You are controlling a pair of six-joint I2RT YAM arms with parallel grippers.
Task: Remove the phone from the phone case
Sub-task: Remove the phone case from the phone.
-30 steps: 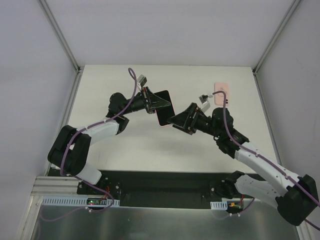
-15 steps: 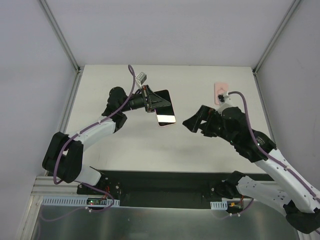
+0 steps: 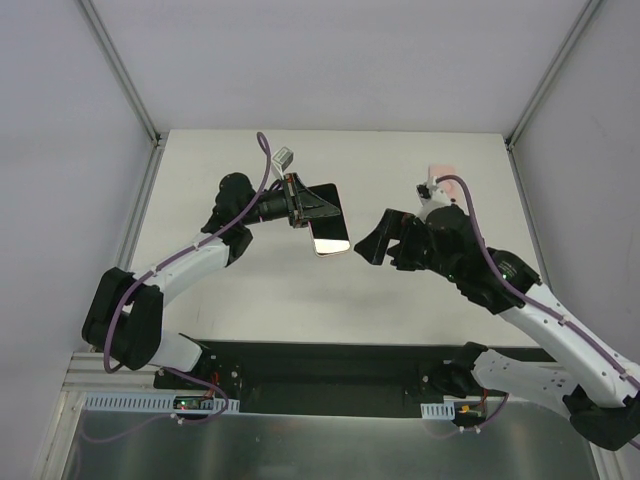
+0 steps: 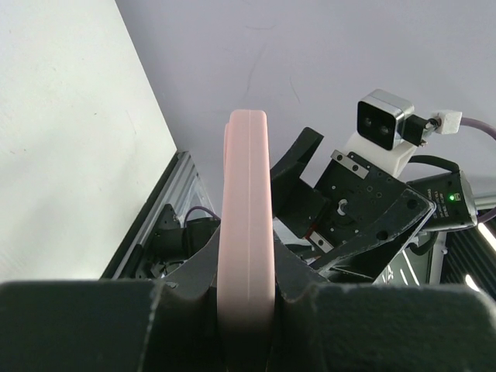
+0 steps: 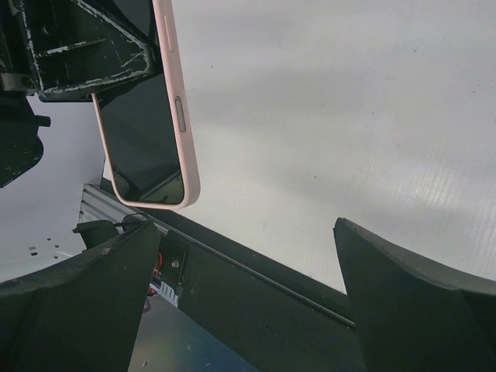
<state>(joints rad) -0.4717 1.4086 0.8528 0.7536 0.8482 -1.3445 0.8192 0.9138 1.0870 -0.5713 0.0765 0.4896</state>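
Note:
My left gripper (image 3: 305, 208) is shut on the phone (image 3: 330, 228), which sits in its pink phone case and hangs above the table, dark screen facing up. The left wrist view looks along the case's pink edge (image 4: 246, 225), pinched between my left gripper's (image 4: 246, 288) two fingers. My right gripper (image 3: 384, 243) stands open a short way right of the phone, touching nothing. In the right wrist view the phone's screen (image 5: 143, 139) and the pink case rim (image 5: 180, 116) are at the upper left, beyond my right gripper's (image 5: 246, 232) wide-apart fingers.
A flat pink object (image 3: 438, 175) lies on the white table (image 3: 290, 290) at the back right, mostly hidden behind my right arm. White walls close in the left, back and right sides. A black rail (image 3: 320, 365) runs along the near edge.
My right gripper has stayed wide open and drawn back to the right, away from the phone. The left gripper still holds the cased phone, almost unmoved.

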